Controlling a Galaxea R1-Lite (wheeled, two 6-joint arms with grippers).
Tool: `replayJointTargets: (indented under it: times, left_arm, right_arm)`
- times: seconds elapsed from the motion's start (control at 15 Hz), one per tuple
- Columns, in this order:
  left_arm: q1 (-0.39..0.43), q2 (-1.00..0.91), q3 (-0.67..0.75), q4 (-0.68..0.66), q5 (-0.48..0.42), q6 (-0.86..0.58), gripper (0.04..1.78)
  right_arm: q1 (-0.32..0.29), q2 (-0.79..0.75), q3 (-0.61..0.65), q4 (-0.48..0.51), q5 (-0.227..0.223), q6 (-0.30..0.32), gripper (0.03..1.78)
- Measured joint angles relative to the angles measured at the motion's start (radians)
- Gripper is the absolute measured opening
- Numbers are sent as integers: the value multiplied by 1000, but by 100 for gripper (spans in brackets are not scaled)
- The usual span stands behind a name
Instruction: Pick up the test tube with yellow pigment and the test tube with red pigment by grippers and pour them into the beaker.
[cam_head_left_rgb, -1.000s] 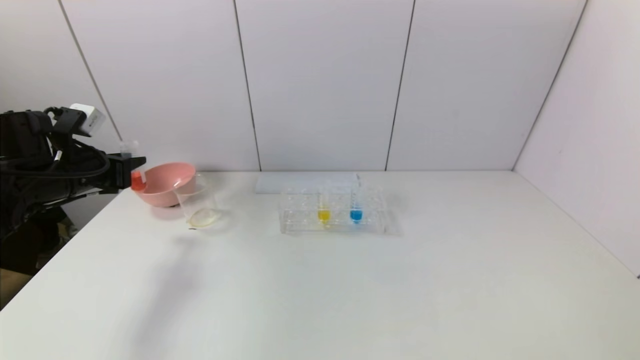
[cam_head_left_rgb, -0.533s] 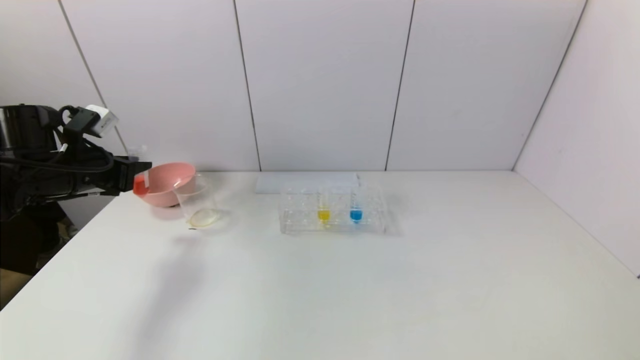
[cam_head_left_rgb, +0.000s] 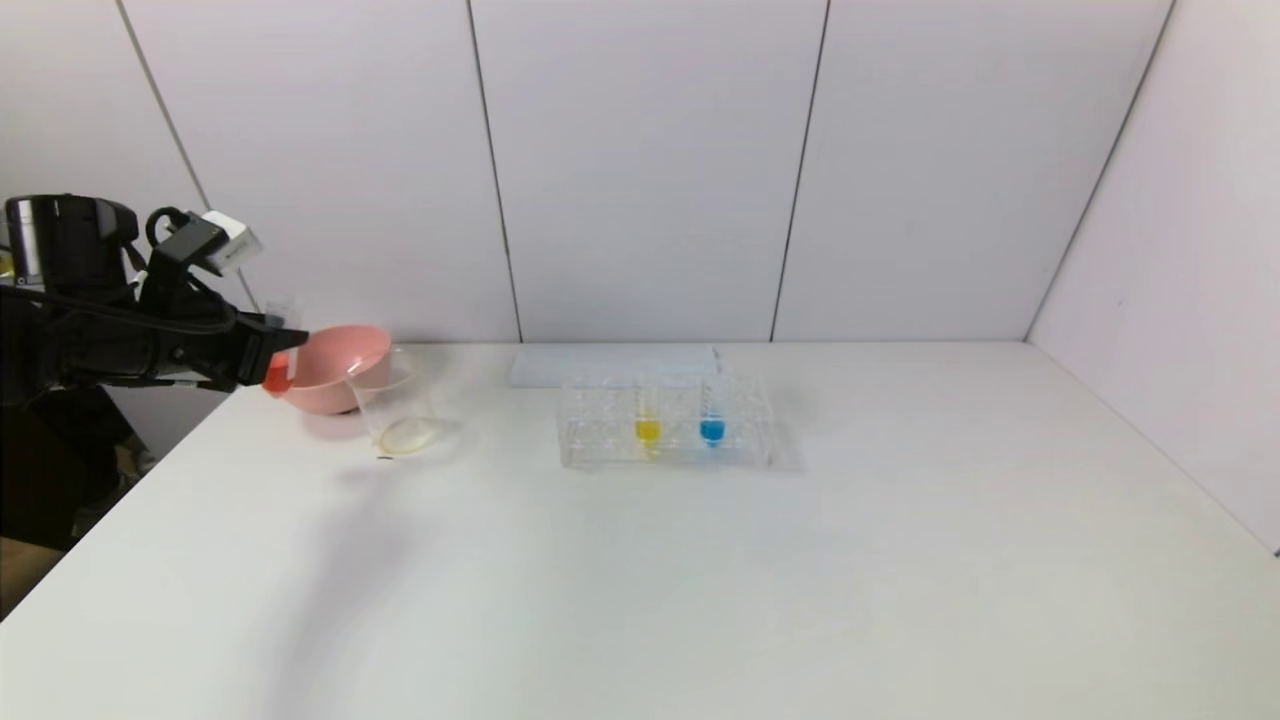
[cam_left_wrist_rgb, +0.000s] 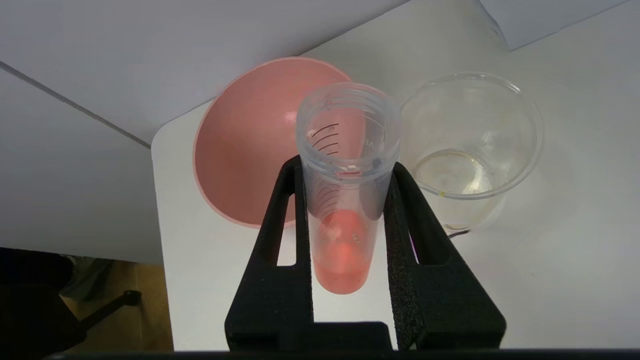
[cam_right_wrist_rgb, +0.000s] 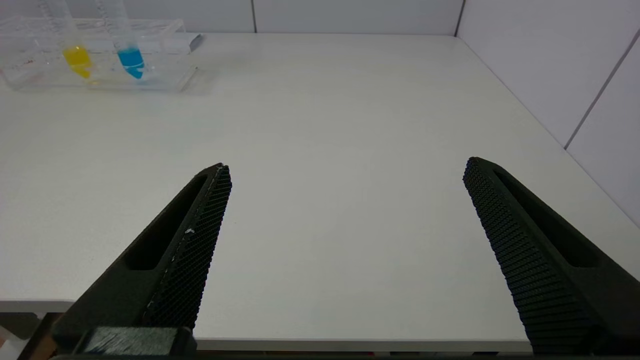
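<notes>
Two tubes remain in the clear rack (cam_head_left_rgb: 665, 432) mid-tabletop (cam_head_left_rgb: 700, 580): the test tube with yellow pigment (cam_head_left_rgb: 647, 420) and a blue one (cam_head_left_rgb: 712, 420). Far left, the pink bowl (cam_head_left_rgb: 335, 368) stands just beside the beaker (cam_head_left_rgb: 395, 405). The left end effector (cam_left_wrist_rgb: 347, 200) is clamped on the test tube with red pigment (cam_left_wrist_rgb: 345, 200), upright beside the bowl. Carrying it over the beaker and tipping seems next. The right end effector (cam_right_wrist_rgb: 345, 210) hangs spread wide, idle.
</notes>
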Motion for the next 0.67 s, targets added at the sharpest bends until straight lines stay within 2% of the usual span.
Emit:
replayJointTargets:
  times: [0.27, 0.47, 0.67]
  left_arm:
    - [-2, 30, -63, 91, 2, 65, 44]
    - [-3, 41, -113, 214, 5, 133, 44]
    - [-7, 48, -161, 257, 1, 181, 44]
  right_arm:
    - [0, 0, 0, 0, 0, 0, 170]
    - [0, 0, 0, 0, 0, 0, 170]
    - [0, 0, 0, 0, 0, 0, 170]
